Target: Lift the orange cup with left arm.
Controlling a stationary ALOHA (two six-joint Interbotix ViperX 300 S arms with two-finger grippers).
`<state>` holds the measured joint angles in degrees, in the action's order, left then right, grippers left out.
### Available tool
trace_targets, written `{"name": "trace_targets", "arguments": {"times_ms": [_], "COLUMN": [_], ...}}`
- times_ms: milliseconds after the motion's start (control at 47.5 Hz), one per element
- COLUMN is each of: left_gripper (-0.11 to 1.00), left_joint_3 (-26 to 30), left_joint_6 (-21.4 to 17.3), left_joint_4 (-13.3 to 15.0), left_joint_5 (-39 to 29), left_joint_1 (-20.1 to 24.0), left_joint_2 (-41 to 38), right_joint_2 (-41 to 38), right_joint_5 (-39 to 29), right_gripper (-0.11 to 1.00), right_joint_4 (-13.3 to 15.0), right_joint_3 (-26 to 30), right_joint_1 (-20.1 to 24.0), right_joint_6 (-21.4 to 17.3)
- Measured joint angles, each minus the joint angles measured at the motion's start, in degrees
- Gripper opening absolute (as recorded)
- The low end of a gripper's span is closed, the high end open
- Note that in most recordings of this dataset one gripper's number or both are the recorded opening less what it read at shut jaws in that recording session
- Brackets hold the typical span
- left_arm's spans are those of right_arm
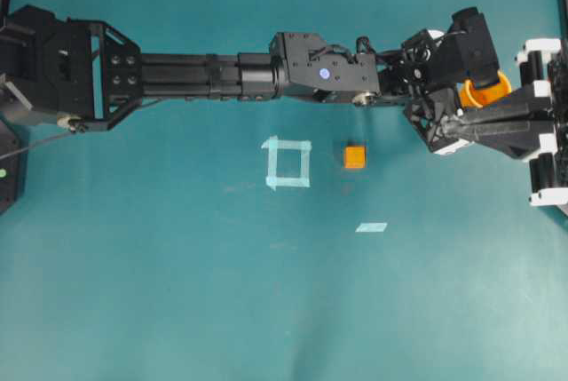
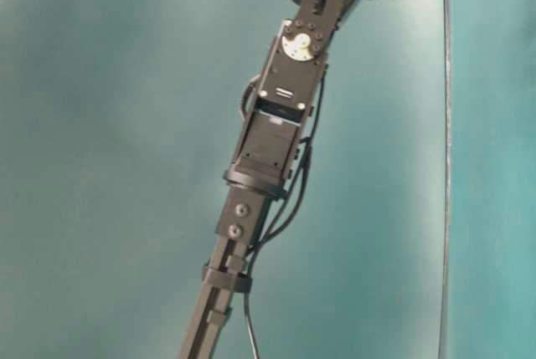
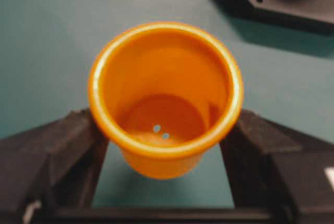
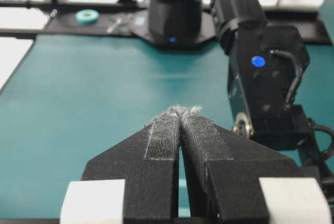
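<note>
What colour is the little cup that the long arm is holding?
The cup is orange, with a lighter, yellowish rim. The left wrist view shows it best.

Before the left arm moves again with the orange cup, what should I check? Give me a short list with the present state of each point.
1. Orange cup sits between the left gripper fingers: ok.
2. Both fingers press the cup wall: ok, they touch both sides.
3. Cup is upright, mouth toward the camera: ok.
4. Cup is off the table: cannot tell.
5. Right gripper is shut and holds nothing: ok.
6. Orange cube lies away from the cup: ok.
</note>
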<state>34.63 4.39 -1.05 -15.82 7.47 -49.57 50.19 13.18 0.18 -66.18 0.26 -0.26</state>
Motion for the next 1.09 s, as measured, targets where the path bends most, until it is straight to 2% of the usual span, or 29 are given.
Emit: {"name": "trace_targets", "arguments": {"times_ms": [210,421,1094], "left_gripper": [0.67,0.67,0.67], "left_joint_3": [2.64,4.92,6.24], "left_joint_6": [-0.44,-2.81,-3.34], "left_joint_4": [-0.09,-0.18,-0.18], "left_joint_5": [-3.25,-6.33,-7.56], "left_joint_1": [0.00,0.35,0.62], "left_joint_2": [0.26,1.76,2.55], "right_joint_2": [0.09,0.18,0.18], "right_joint_5": [-0.44,-0.62,-0.62], "right_gripper": [0.00,0.00,0.00], "right_joint_4": [0.00,0.00,0.00], "right_joint_3": [0.00,0.53,0.70], "right_joint_1": [0.26,0.26,0.35], "right_joint_6": [0.00,0.09,0.09]}}
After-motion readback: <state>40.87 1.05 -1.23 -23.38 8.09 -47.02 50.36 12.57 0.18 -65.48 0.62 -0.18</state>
